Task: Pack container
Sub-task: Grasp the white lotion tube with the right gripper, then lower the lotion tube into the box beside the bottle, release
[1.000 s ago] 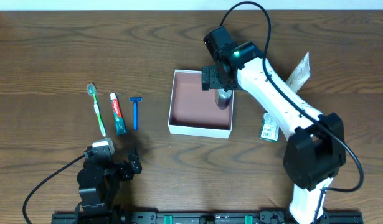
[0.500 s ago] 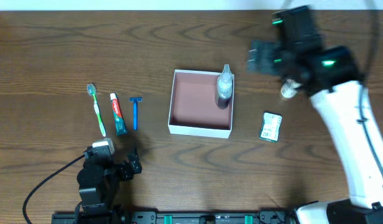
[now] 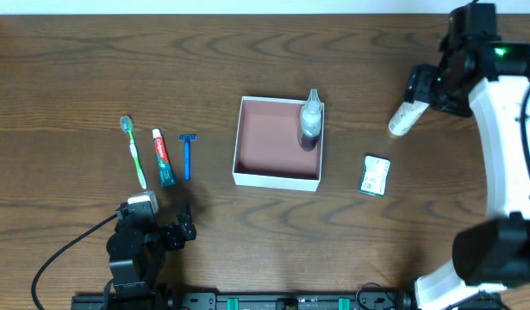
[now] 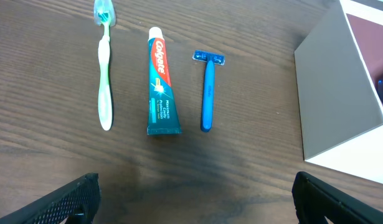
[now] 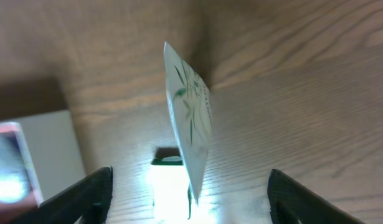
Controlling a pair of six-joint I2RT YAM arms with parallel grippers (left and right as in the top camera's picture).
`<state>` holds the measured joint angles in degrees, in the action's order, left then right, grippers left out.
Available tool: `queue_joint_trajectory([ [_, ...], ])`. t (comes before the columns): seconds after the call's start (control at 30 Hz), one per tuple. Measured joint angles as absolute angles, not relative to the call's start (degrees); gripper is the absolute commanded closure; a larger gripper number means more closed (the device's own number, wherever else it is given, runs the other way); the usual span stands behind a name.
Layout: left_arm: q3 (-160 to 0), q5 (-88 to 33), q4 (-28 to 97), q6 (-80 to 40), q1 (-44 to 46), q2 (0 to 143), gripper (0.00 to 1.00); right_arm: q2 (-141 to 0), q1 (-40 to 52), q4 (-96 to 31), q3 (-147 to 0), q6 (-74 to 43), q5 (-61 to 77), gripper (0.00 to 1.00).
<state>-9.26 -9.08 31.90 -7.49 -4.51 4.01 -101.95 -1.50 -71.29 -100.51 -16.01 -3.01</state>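
The container [image 3: 276, 179], a white-walled box with a reddish-brown inside, sits mid-table. A small clear bottle [image 3: 310, 120] stands in its right far corner. A green toothbrush [image 3: 133, 151], a toothpaste tube [image 3: 164, 157] and a blue razor [image 3: 188, 155] lie to its left. They also show in the left wrist view, as the toothbrush [image 4: 104, 74], toothpaste [image 4: 160, 87] and razor [image 4: 207, 87]. A white tube [image 3: 403, 117] and a green packet [image 3: 375, 175] are to the right. My right gripper [image 5: 191, 208] is closing over the white tube [image 5: 188, 118]. My left gripper [image 4: 194, 208] is open and empty near the front edge.
The container's grey-white outer wall [image 4: 334, 99] shows at the right of the left wrist view. The green packet [image 5: 169, 186] and the container's corner [image 5: 51, 149] show in the right wrist view. The left arm [image 3: 135, 245] rests at the table's front left.
My right gripper has let go of the bottle, which now stands in the container, and has swung away to the far right over the white tube. The left arm has not moved.
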Motion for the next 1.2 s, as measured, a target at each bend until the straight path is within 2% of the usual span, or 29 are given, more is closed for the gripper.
queue_joint_trajectory([
  [0.1, -9.26, -9.06, 31.9, -7.49, -4.51, 4.01, 0.02, -105.93, -1.54, -70.91, -100.47, -15.44, -2.9, 0.62],
  [0.23, -9.26, -9.06, 31.9, -7.49, -4.51, 4.01, 0.02, -108.05, -1.76, -70.26, -100.27, -15.55, -2.81, 0.99],
  [0.5, -9.26, -9.08, 31.9, -7.49, -4.51, 4.01, 0.02, -106.85, -1.67, -69.32, -99.96, -15.46, -2.74, 0.99],
  [0.67, -9.26, -9.06, 31.9, -7.49, -4.51, 4.01, 0.02, -98.56, 0.51, -69.38, -99.0, -15.49, -3.42, 0.99],
  [0.97, -9.26, -9.06, 31.9, -7.49, -4.51, 4.01, 0.02, -75.02, 14.22, -76.27, -100.14, -20.99, -2.39, 0.99],
  [1.2, -9.26, -9.06, 31.9, -7.49, -4.51, 3.99, 0.02, -77.34, 25.56, -75.85, -100.09, -24.12, 0.19, 0.99],
])
